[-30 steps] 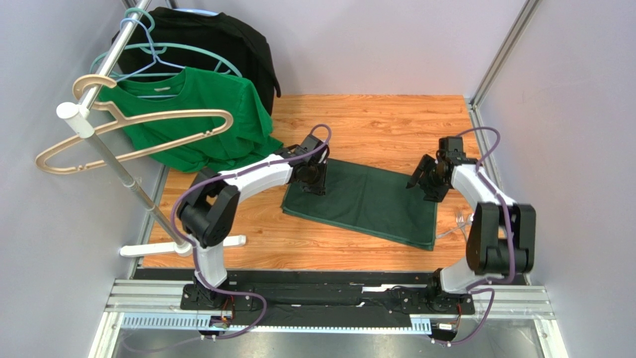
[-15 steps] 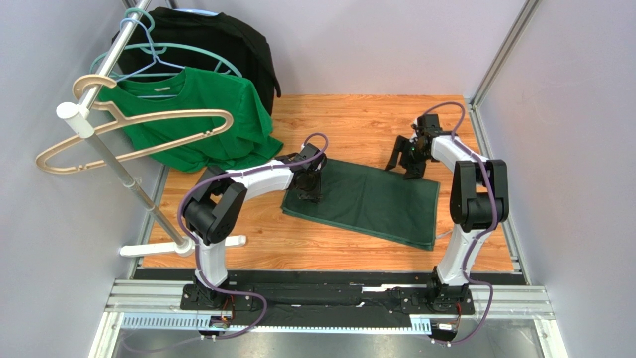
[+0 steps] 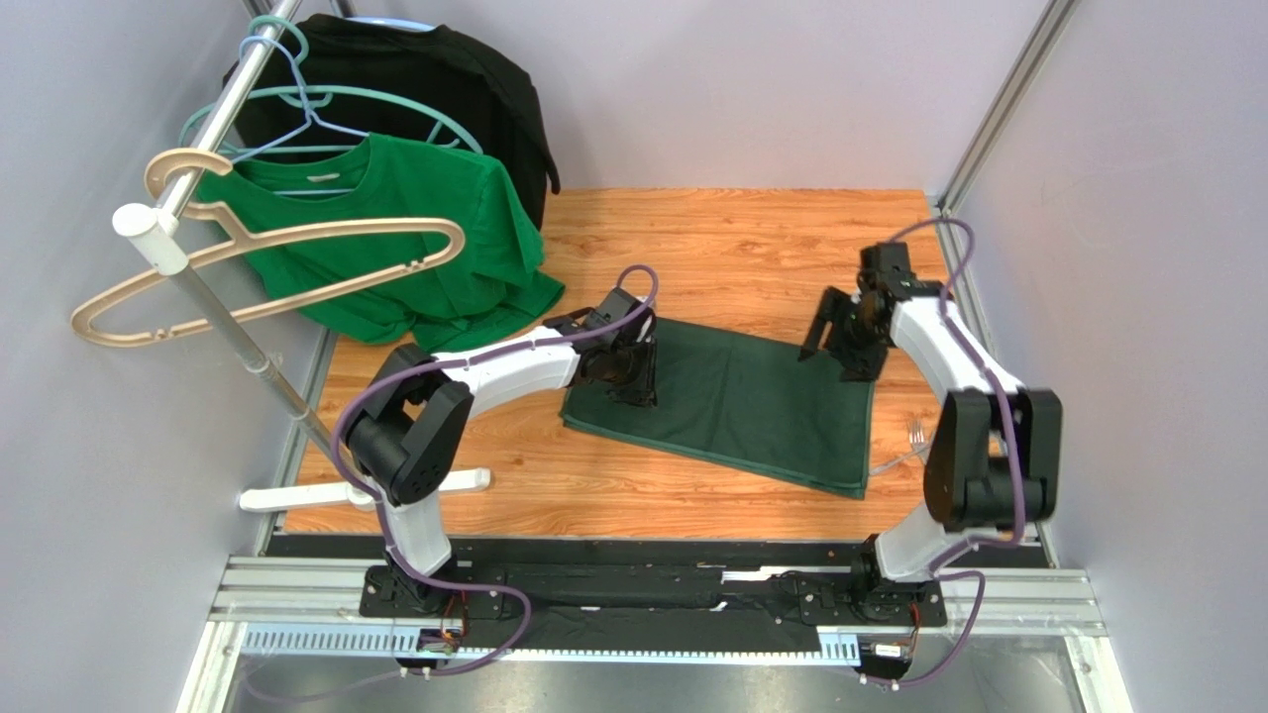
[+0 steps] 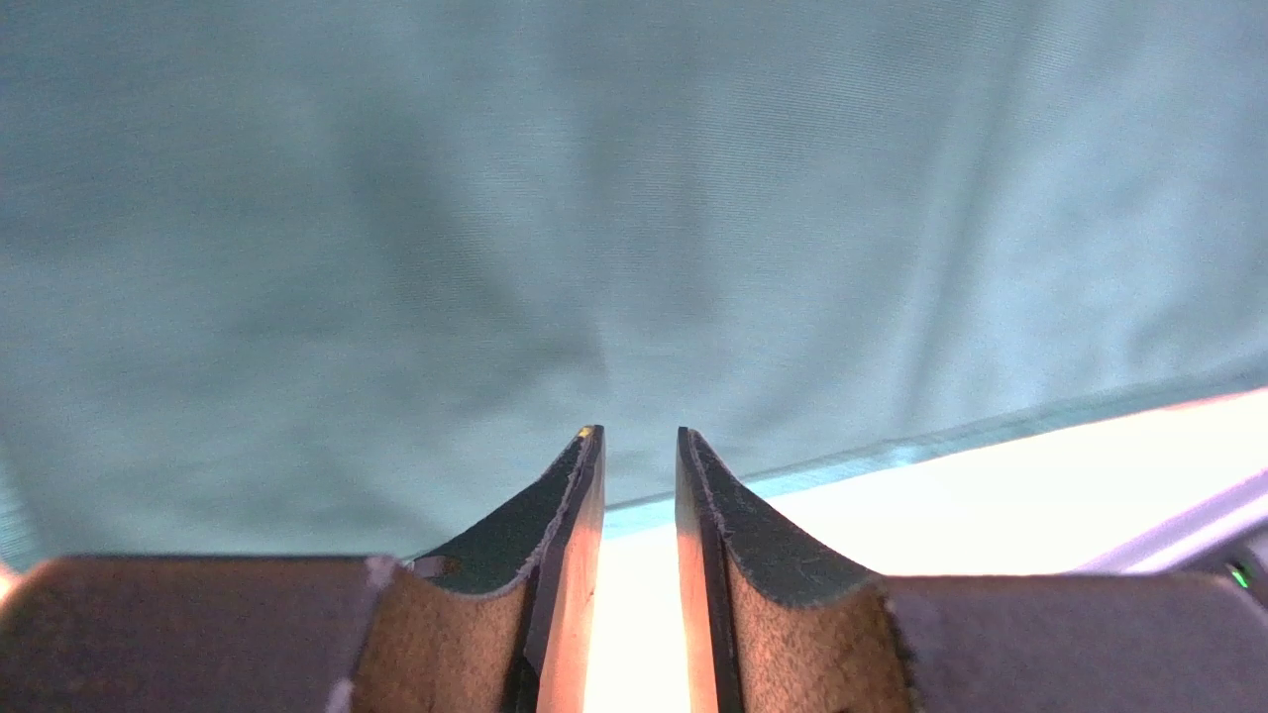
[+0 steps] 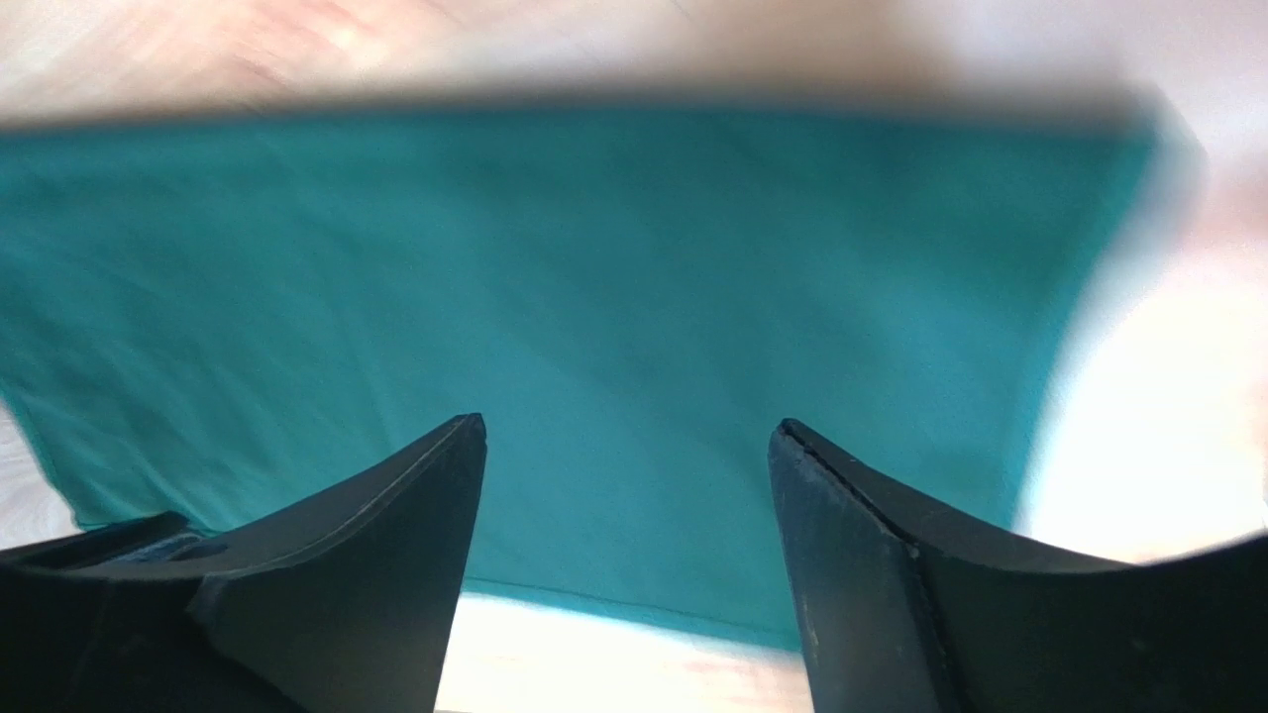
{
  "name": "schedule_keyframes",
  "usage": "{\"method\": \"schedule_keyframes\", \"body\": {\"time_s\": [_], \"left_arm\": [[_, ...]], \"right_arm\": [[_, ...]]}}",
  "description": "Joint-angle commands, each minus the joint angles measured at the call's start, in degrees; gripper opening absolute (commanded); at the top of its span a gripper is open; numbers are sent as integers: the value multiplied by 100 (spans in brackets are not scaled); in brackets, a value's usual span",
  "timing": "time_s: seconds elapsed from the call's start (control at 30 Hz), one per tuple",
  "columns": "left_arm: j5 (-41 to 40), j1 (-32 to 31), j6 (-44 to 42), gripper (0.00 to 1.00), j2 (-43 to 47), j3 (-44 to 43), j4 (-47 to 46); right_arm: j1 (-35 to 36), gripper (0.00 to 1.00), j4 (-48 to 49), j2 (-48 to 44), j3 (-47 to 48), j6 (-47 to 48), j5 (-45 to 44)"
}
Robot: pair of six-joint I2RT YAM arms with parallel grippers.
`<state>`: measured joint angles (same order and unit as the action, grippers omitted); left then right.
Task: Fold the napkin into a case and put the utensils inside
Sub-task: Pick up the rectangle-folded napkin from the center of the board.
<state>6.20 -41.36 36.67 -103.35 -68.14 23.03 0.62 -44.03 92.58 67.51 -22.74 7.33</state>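
The dark green napkin [image 3: 729, 404] lies flat on the wooden table [image 3: 744, 238] as a broad slanted rectangle; no case shows. My left gripper [image 3: 631, 372] is over its left end, toward the near edge. In the left wrist view the left gripper [image 4: 637, 438] has a narrow gap holding nothing, and the napkin [image 4: 596, 223] fills the view beyond its tips. My right gripper [image 3: 841, 334] hovers over the far right corner; it [image 5: 627, 427] stands wide open above the napkin [image 5: 596, 268]. A pale fork-like utensil [image 3: 914, 438] peeks out by the napkin's right edge.
At the left stands a metal clothes rack [image 3: 223, 320] with a bright green T-shirt [image 3: 395, 245], a black garment [image 3: 432, 82] and a beige hanger [image 3: 253, 275]. Its white foot [image 3: 357, 490] lies on the table's near left. Grey walls close in left and right.
The right arm swung away and to the left, then came back over the napkin's far right corner. The left jaws parted slightly over the napkin's left end.
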Motion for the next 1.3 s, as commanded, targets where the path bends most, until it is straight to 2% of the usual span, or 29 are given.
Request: {"method": "schedule_keyframes", "body": {"time_s": [0.0, 0.13, 0.3, 0.4, 0.5, 0.63, 0.73, 0.87, 0.97, 1.13, 1.27], "left_arm": [[522, -354, 15, 33, -43, -419, -289], [602, -355, 315, 30, -335, -324, -500], [278, -355, 271, 30, -300, -121, -571], [163, -364, 315, 30, -98, 168, -711], [66, -364, 394, 31, 157, 459, -896], [-31, -363, 341, 32, 411, 459, -703], [-110, -355, 254, 32, 526, 346, -528], [-93, -355, 166, 32, 684, 240, -430], [109, -355, 130, 32, 615, 152, -466], [364, -355, 104, 32, 448, 20, -439], [426, -355, 78, 32, 500, 73, -422]], "right_arm": [[-335, 66, -54, -819, -841, -311, -243], [-274, 64, 517, -838, -1336, -222, 224], [85, 65, 1019, -128, -1328, -108, 339], [254, 65, 1212, 469, -1030, 24, 278], [430, 66, 1169, 980, -433, 243, 111], [579, 66, 924, 1744, 602, 568, 163], [588, 67, 293, 1651, 974, 587, -160], [378, 75, -18, 879, 660, 552, -1224], [9, 74, -35, 858, 579, 674, -1181], [-10, 72, -26, 1385, 1062, 1473, -1129], [-175, 73, 263, 1570, 1028, 1896, -613]]}}
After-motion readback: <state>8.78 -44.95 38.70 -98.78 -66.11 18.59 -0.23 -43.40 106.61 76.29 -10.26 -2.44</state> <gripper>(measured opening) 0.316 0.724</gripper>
